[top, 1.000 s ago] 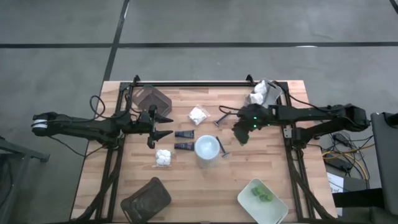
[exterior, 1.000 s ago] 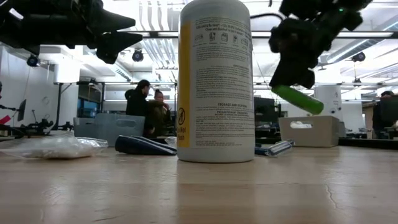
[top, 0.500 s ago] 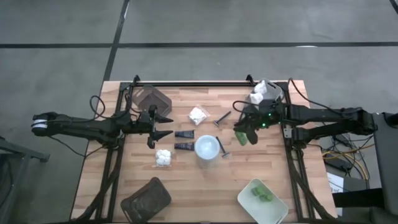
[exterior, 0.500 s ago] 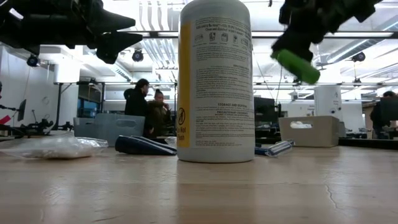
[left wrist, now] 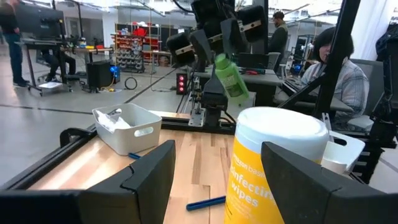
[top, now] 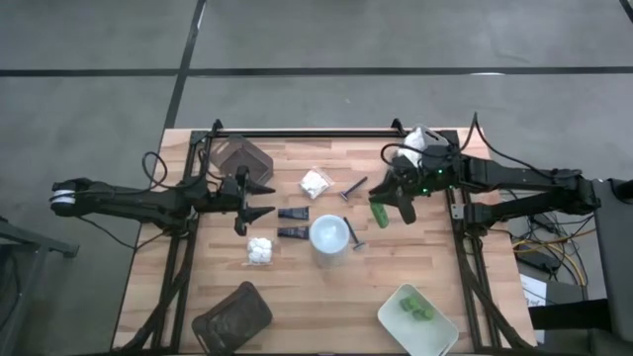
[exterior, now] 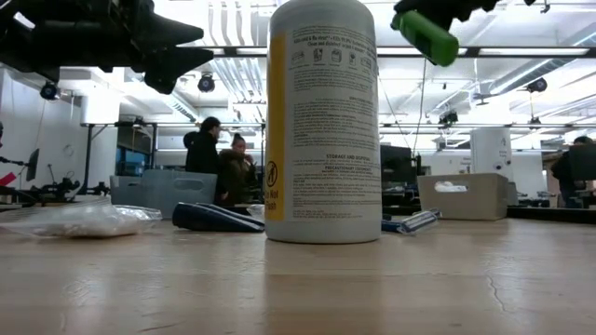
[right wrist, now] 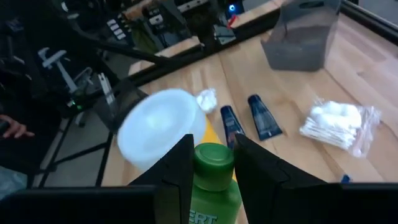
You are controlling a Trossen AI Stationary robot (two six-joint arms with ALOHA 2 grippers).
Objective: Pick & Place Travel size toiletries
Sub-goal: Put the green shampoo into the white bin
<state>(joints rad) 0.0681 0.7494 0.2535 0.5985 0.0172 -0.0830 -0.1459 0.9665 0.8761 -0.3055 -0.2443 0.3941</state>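
A small green bottle (top: pixel 380 213) was held in the right hand (top: pixel 388 205), lifted well clear of the bench (top: pixel 326 307) over its right half, nearer the far edge; in the right wrist view the two fingers (right wrist: pixel 180 171) were seen closed partway on the bottle's green cap (right wrist: pixel 213 156) and shoulder, with the body hanging below. The bottle was judged to be light and rigid, of smooth plastic that could slip or swing if pinched only at the neck, so a hold across the shoulder or mid-body was thought safer. The left hand (top: pixel 259 199) was kept partly open and empty above the left half of the bench. Still lying on the bench were the large yellow white-capped bottle (top: pixel 329 236) near the middle, two short dark tubes (top: pixel 292 223) just beside it, white lumpy packets (top: pixel 259 249), and thin razors (top: pixel 352 188). The packets were judged soft and crushable, best taken at the bulk; the razors thin and flat, hard to get under, best taken by the handle. Green pieces (top: pixel 415 310) already lay in the pale tray (top: pixel 391 312) at the near right corner.
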